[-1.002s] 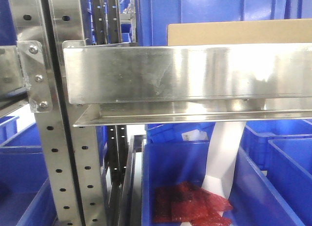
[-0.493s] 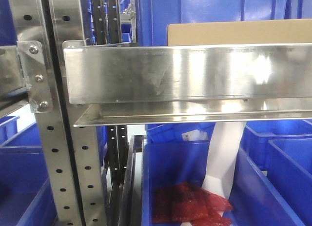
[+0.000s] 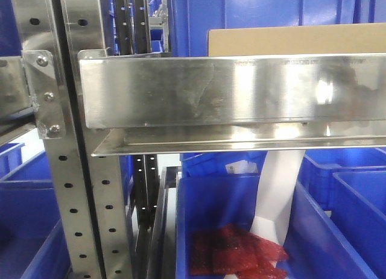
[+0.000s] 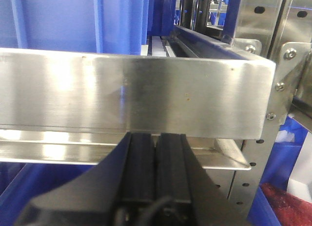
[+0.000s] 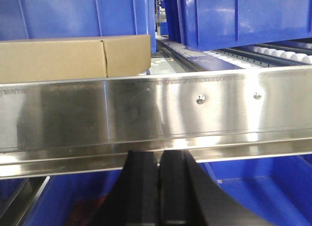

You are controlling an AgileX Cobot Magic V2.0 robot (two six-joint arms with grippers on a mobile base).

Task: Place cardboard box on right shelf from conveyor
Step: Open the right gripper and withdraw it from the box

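Note:
The cardboard box rests on the right shelf, and only its top strip shows above the shiny steel front lip. My right gripper sits just below and in front of that lip, right of the box, shut with nothing between its black fingers. Farther left, my left gripper is also shut and empty, under the steel lip of the neighbouring shelf. The conveyor is partly in view.
Perforated steel uprights with a bolted bracket stand left of the right shelf. Blue bins fill the shelf behind the box. A lower blue bin holds red bags. White rollers show at the shelf's right.
The shelf lip and box have drifted a few pixels to the right in the front view, and the reflections on the steel have shifted. Nothing else differs.

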